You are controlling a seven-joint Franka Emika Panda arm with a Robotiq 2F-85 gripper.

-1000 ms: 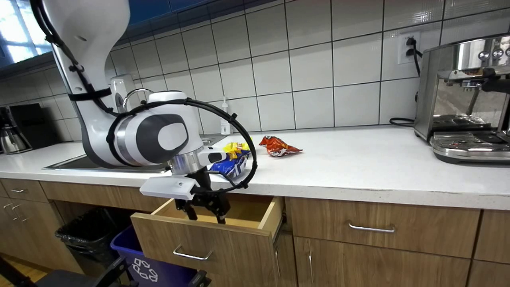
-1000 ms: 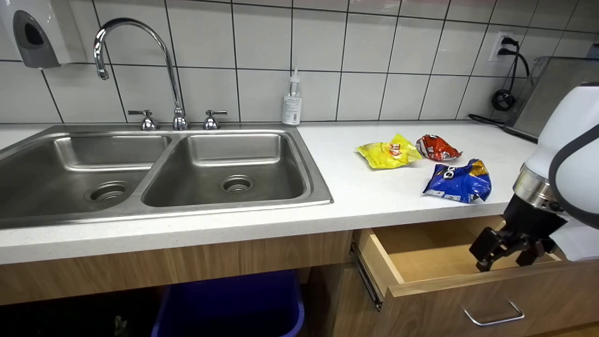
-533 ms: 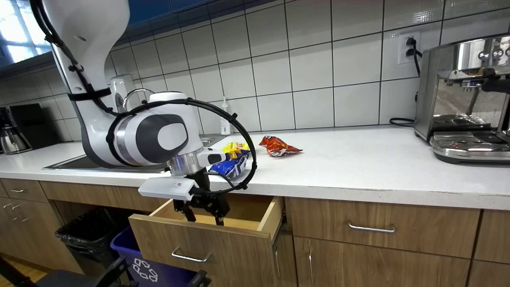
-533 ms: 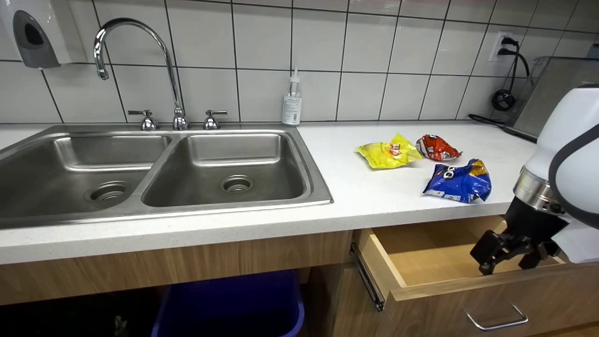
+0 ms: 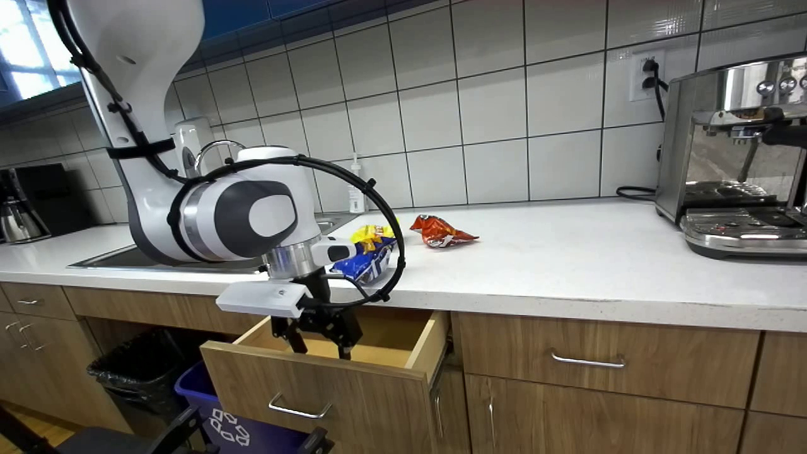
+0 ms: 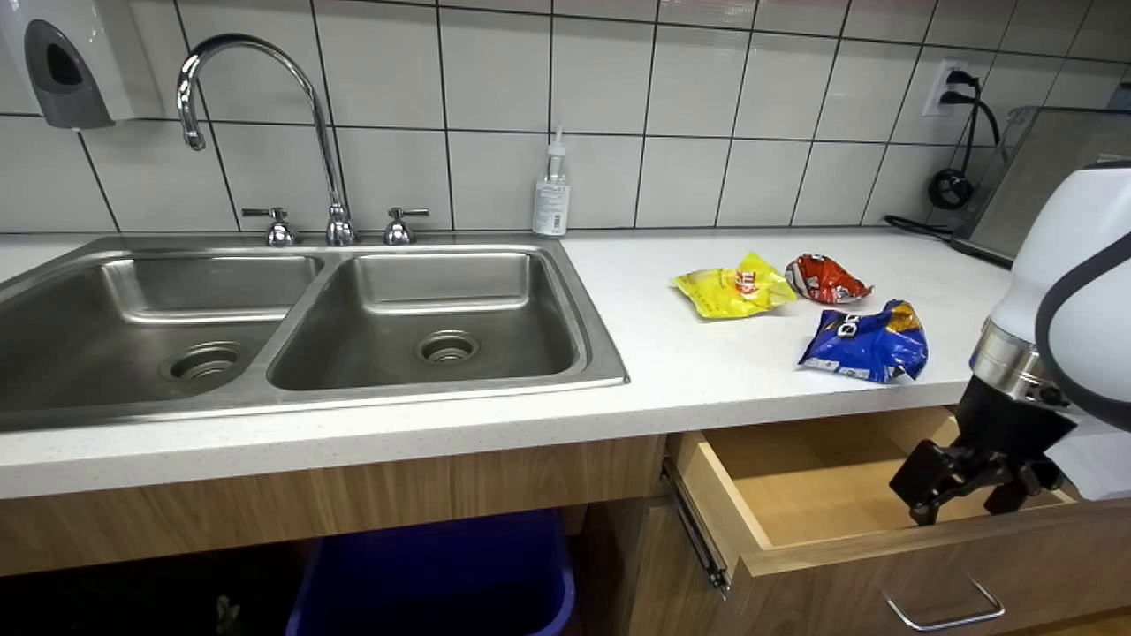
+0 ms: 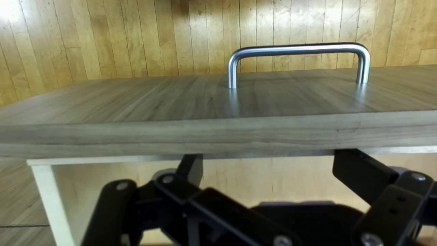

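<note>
Since a second ago the drawer (image 5: 359, 403) has slid a little farther out from under the front edge of the countertop (image 5: 567, 252), and my gripper (image 7: 268, 157) has gone along with it. I have the black, blocky fingers (image 7: 362, 169) set wide, their tips dipping into the drawer just behind its front panel; I can't tell whether they touch the wood. Smooth, pale boards make up the drawer box, while the outer face has streaky brown grain and a rounded brushed-metal handle (image 7: 297, 50). Past it I see honey-toned floor planks (image 7: 119, 41). Under the front edge stands a blue plastic bin (image 5: 265, 435). Up on the white countertop, a crinkled, glossy blue bag (image 6: 866, 343) lies near the front edge, with a red bag (image 6: 828, 280) and a yellow bag (image 6: 733, 290) farther toward the back edge. A steel double sink (image 6: 603, 353) is let into the top, its arched chrome faucet (image 6: 326, 159) by the back edge. Toward the opposite end stands a boxy steel espresso machine (image 5: 737, 164); shiny off-white tiles (image 5: 492, 107) with dark joints rise along the back edge.
</note>
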